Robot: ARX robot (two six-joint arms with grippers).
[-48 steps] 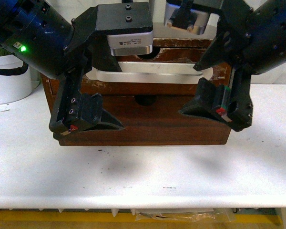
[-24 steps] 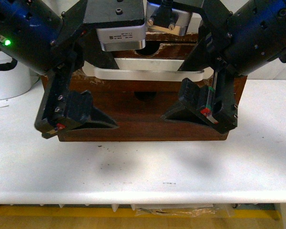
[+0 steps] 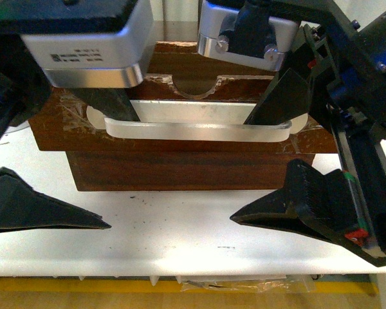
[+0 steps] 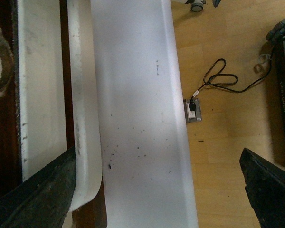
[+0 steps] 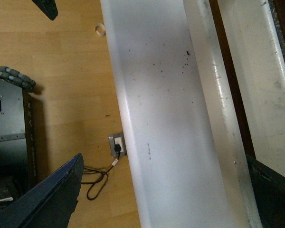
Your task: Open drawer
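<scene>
**Both tools at the drawer.** The left tool and right tool are each released, with jaws spread wide. The drawer, of dark scuffed wood, lies between and just beyond the two tools. Its white bar spans from one tool to the other. The left upper finger and right upper finger each meet the bar's top edge near one end and seem to pass behind it; actual contact cannot be told. The left lower finger and right lower finger hang over the bench, apart from the drawer. A half-round notch cuts the drawer's upper edge, midway between the tools. Below the bar, a plain front sits set back from the drawer. In the left wrist view one finger overlaps the bar's rounded end, and towards the other finger lie the floor and a socket with its cable.
</scene>
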